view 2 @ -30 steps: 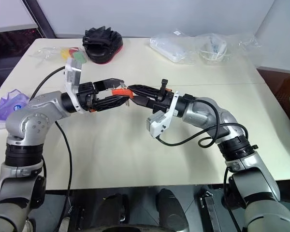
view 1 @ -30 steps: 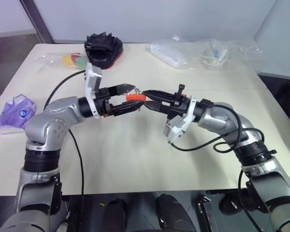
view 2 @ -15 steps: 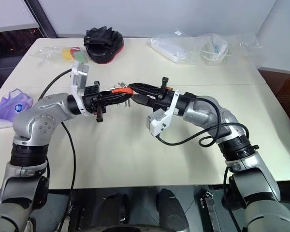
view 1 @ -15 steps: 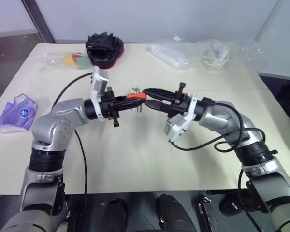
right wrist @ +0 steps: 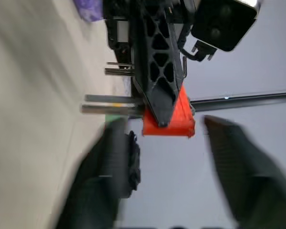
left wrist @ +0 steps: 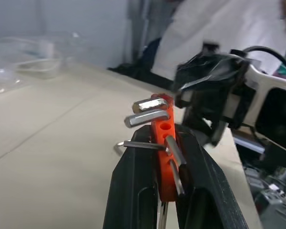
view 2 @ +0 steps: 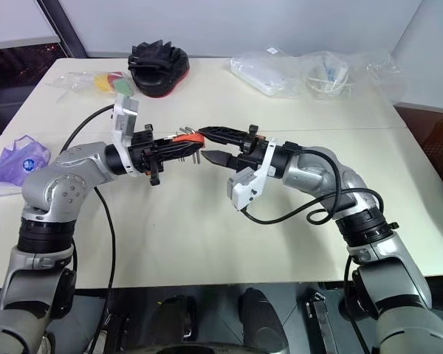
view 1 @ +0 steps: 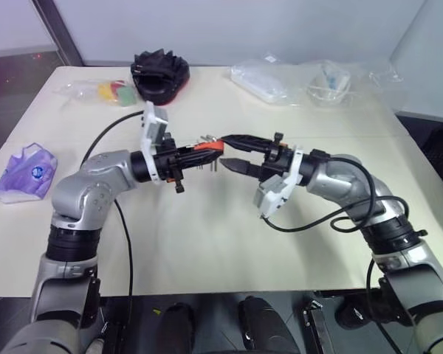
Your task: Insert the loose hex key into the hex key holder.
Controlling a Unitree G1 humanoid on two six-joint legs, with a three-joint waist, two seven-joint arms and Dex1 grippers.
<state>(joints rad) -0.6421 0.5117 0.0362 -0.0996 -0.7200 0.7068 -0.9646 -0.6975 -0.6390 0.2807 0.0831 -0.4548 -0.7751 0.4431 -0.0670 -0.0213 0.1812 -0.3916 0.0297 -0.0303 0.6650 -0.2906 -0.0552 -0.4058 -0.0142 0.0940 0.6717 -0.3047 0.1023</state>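
Note:
The red-orange hex key holder [view 1: 208, 146] hangs above the middle of the table, and my left gripper [view 1: 205, 150] is shut on it. In the left wrist view the holder [left wrist: 163, 157] sits squeezed between the two black fingers [left wrist: 133, 191]. Several silver keys [left wrist: 145, 110] stick out of it. I cannot tell the loose hex key apart from them. My right gripper [view 1: 221, 151] faces the left one and is open. One of its fingers is above the holder's tip and the other below, and neither touches it.
A black, red-rimmed round object [view 1: 160, 74] sits at the table's far edge, left of the middle. Clear plastic bags [view 1: 310, 77] lie at the far right, a bag of coloured pieces [view 1: 107, 90] at the far left, and a purple bag [view 1: 26, 169] at the left edge. A white [left wrist: 219, 33] cloth is beyond the table's right side.
A second ago the right gripper held the holder and the left was open around it. The left then shut on the holder, and the right has now opened off it.

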